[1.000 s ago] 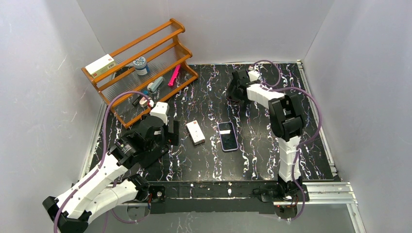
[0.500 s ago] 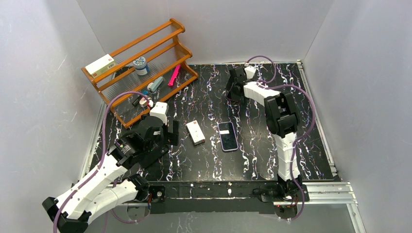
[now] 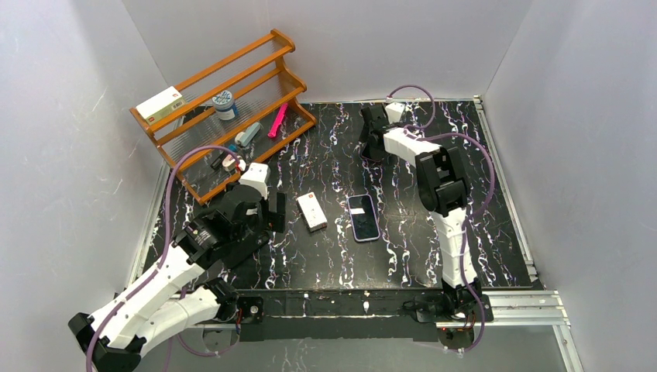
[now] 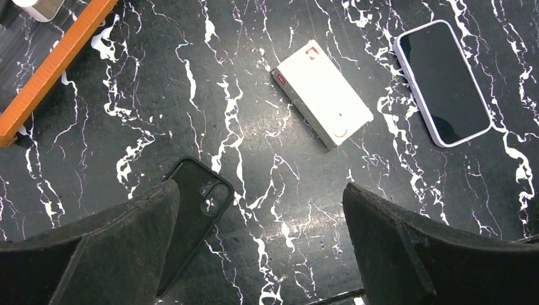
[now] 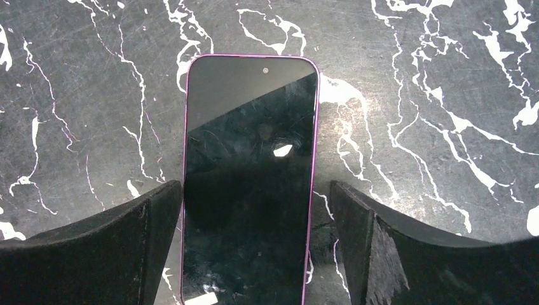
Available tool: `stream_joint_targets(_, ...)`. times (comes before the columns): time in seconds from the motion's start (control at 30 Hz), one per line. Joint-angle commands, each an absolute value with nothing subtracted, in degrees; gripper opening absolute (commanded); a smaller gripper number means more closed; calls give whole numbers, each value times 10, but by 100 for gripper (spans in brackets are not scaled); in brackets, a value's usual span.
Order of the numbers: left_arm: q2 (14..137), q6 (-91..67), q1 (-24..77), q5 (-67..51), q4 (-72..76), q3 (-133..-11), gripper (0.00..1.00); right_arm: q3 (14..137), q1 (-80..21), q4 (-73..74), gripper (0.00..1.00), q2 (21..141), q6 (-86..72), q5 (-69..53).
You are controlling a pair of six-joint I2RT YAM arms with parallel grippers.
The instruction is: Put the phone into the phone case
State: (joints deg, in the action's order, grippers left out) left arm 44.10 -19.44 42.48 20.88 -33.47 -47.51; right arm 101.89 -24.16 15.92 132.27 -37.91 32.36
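Observation:
A phone (image 3: 362, 217) with a lilac rim lies screen up mid-table; it also shows in the left wrist view (image 4: 443, 82). A black phone case (image 4: 197, 197) lies open side up, partly under my left finger. My left gripper (image 4: 259, 190) is open and empty above the table beside the case; in the top view (image 3: 273, 213) it hides part of the case. My right gripper (image 3: 372, 139) is at the far back of the table. In the right wrist view it (image 5: 255, 187) is open, with a purple-rimmed dark phone (image 5: 251, 146) lying flat between the fingers.
A white box (image 3: 311, 211) lies between the left gripper and the mid-table phone, and shows in the left wrist view (image 4: 323, 101). A wooden rack (image 3: 225, 108) with several small items stands at the back left. White walls enclose the table.
My right gripper has shifted a little left and farther back, and its arm's elbow has swung left. The left arm, the mid-table phone and the box have not moved.

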Motion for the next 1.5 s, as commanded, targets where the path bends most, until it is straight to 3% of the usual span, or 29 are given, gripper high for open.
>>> stream_joint_targets(0.0,448,-188,424,224,-335,-473,98,1045,-249,196,94,1353,-358,342)
stream_joint_targets(0.23,450,-188,424,226,-335,-472,98,1061,-254,207,94,1376,-350,325)
stream_joint_targets(0.53,486,-200,423,242,-343,-474,98,1010,-254,184,82,1345,-338,299)
stream_joint_targets(0.77,573,-222,416,259,-374,-495,98,882,-253,125,70,1255,-319,280)
stream_joint_targets(1.03,651,-250,328,190,-374,-498,95,744,-250,87,69,1148,-307,263)
stream_joint_targets(1.23,715,-242,288,145,-363,-493,74,641,-247,49,65,1071,-313,231)
stream_joint_targets(1.47,792,-255,281,102,-352,-485,64,577,-242,21,62,1020,-320,202)
